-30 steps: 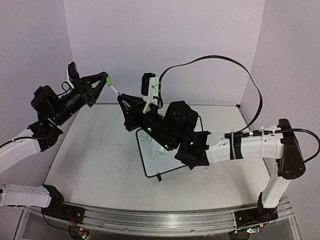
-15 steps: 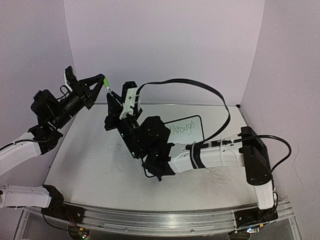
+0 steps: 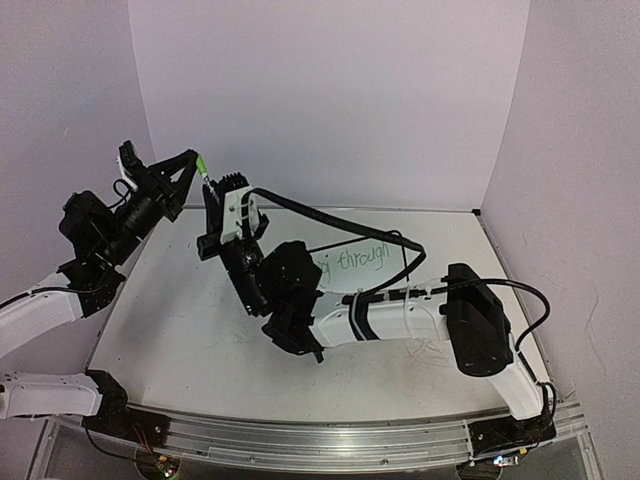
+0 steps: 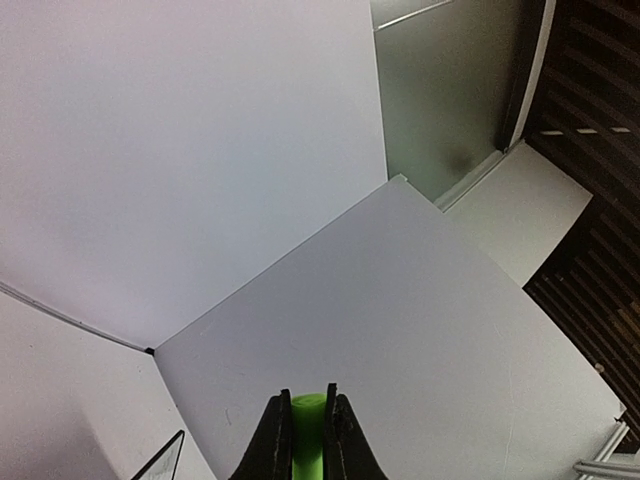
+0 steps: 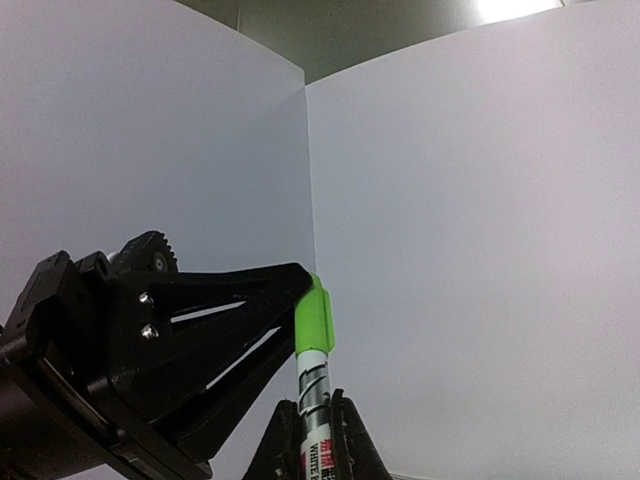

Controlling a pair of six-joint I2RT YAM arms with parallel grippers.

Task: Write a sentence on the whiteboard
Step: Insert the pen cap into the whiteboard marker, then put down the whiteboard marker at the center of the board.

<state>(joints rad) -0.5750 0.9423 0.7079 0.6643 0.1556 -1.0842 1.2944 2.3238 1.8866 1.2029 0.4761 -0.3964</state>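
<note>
With the left hand pinched shut on the bright green plastic marker cap and the right hand clamped on the white cylindrical marker, any misalignment could jam or drop the cap, well away from the small black-framed white whiteboard and its green handwritten sentence near the middle of the surface.

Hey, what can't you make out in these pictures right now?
- Top view: the right arm covers most of the whiteboard; of the sentence only "through" reads.
- Right wrist view: the marker has its label cut off at the bottom edge.
- Left wrist view: the left tool hides most of the cap.
</note>
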